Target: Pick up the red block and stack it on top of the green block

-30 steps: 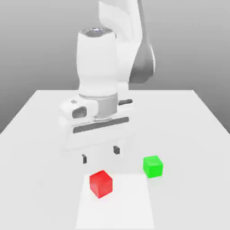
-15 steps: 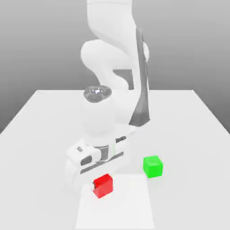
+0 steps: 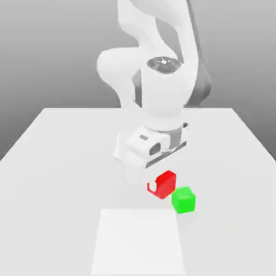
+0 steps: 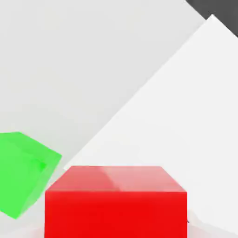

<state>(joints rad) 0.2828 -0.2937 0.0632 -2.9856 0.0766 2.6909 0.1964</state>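
The red block (image 3: 165, 183) hangs well above the table under my hand, with my gripper (image 3: 161, 187) shut on it. It is close beside the green block (image 3: 184, 199), on the exterior view's left of it and higher up. The green block rests on the table, untouched. In the hand view the red block (image 4: 116, 204) sits close up between the fingers, with the green block (image 4: 24, 173) off to one side below it. The hand and the block hide most of my fingers in the exterior view.
A paler white square patch (image 3: 139, 242) lies flat on the white table (image 3: 48, 161) near its front edge; it also shows as the white patch (image 4: 186, 116) in the hand view. The arm's body stands at the back middle.
My gripper dropped onto the red block and shut on it. It then lifted the block off the white patch and carried it to the exterior view's right, next to the green block.
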